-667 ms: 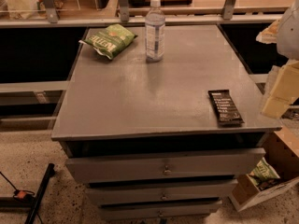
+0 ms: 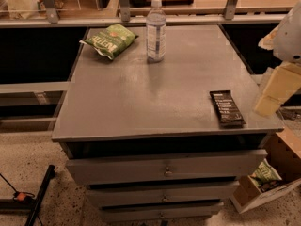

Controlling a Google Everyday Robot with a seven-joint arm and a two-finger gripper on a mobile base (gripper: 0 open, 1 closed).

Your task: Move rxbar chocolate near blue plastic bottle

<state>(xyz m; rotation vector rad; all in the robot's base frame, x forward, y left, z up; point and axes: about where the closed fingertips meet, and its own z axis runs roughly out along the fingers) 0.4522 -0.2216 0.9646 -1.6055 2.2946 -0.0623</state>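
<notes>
The rxbar chocolate (image 2: 226,108) is a dark flat bar lying lengthwise near the front right corner of the grey cabinet top (image 2: 155,98). The blue plastic bottle (image 2: 155,29) stands upright at the back middle, clear with a white cap. My gripper (image 2: 267,103) is at the right edge of the view, a cream-coloured, blurred shape hanging just right of the bar, past the cabinet's right edge. It is apart from the bar and holds nothing that I can see.
A green chip bag (image 2: 111,40) lies at the back left, left of the bottle. The cabinet has drawers below. A cardboard box (image 2: 263,182) with a green bag stands on the floor at the right. A black stand leg (image 2: 40,194) lies on the floor at the left.
</notes>
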